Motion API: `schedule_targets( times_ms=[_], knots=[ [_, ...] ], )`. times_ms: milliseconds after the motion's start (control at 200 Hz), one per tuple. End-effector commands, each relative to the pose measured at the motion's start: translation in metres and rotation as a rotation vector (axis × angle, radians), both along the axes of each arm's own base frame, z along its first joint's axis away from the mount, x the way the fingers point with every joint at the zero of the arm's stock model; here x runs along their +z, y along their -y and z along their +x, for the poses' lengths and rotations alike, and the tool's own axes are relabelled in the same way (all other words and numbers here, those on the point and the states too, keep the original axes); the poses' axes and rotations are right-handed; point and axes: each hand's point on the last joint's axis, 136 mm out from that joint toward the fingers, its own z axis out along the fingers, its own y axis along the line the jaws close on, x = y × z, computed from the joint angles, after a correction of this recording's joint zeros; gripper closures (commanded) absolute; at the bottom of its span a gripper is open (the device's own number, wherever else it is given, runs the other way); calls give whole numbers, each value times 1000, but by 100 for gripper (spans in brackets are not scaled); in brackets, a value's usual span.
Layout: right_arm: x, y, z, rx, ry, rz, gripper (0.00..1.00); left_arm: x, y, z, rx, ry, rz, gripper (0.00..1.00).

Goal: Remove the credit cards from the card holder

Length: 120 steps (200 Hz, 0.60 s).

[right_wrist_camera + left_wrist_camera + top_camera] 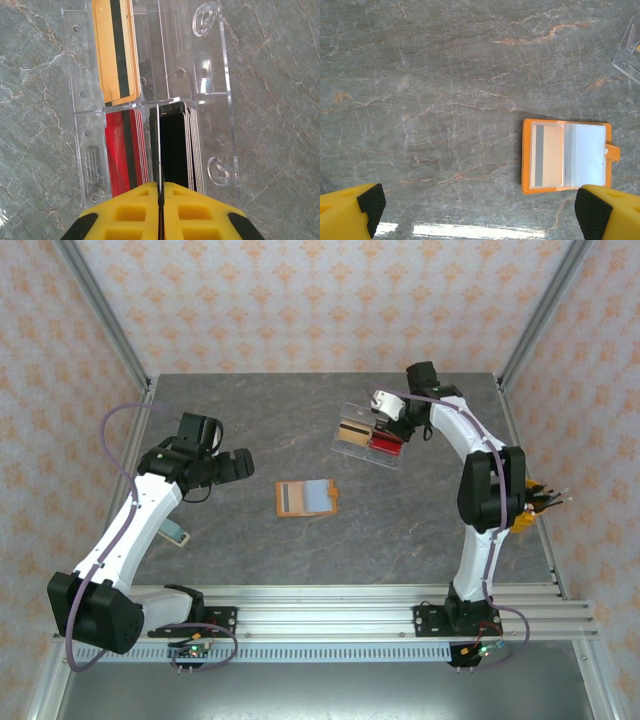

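The orange card holder (307, 498) lies open near the table's middle. In the left wrist view the card holder (565, 156) shows a tan card with a grey stripe (547, 155) in its left sleeve and pale blue-grey sleeves (585, 155) on its right half. My left gripper (234, 463) hovers open to the left of it, fingers wide apart (480, 215), holding nothing. My right gripper (388, 430) is over the clear case, shut (160, 189) on a thin card seen edge-on (158, 145), which stands beside the black stack.
The clear plastic case (350, 412) sits at the back right, holding tan (117, 55), red (122, 155) and black (175, 150) card stacks. A small pale object (175, 532) lies beside the left arm. Bare table lies between wallet and case.
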Motion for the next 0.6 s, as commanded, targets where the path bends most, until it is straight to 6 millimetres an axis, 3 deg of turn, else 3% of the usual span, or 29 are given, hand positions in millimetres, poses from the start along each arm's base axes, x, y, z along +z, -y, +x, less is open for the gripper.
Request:
schedule_targets(
  times_ms=[0,115,385,596],
  knots=[
    [7,3,8,5,31,-9,86,-5,0,3,-20,-3,1,0],
    [15,1,6,4,39,8,77,-6,1,2,-24,-6,-2,0],
    [56,-6,-5,-29,96,103,74,-7,4,3,-30,-7,-18,0],
    [98,-7,-10,-307,107,340,74,-10,10,4,-40,-16,-50,0]
  ],
)
